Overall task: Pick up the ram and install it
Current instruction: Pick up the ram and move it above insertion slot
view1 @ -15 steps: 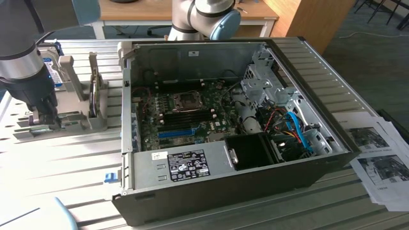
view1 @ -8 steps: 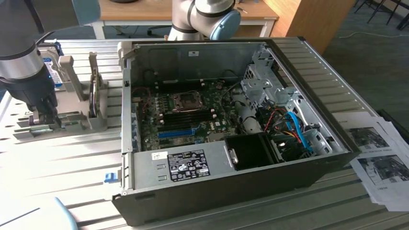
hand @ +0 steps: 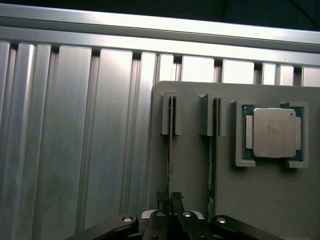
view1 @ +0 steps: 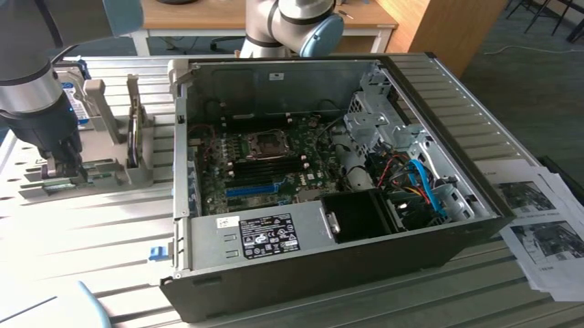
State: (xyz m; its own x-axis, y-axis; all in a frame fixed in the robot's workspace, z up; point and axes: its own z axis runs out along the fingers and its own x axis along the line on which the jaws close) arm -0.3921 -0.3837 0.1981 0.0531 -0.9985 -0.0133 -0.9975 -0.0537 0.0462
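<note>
I'm clamping my pincer nearly shut on the ram, gripping its thin edge. The ram is standing on edge in its slot in the grey holder on the counter, beside a second stick and the CPU chip. Grasp looking done; lift and install not yet done. The open PC case is sitting well apart, and the motherboard memory slots are looking unfilled.

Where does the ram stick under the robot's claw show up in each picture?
Exterior view: the ram is a green sliver at the exterior view's left, under the gripper, in the grey holder.
Wrist view: the ram stands on edge in a slot, pinched between the gripper's tips.
Shared landmark: the grey holder.
</note>
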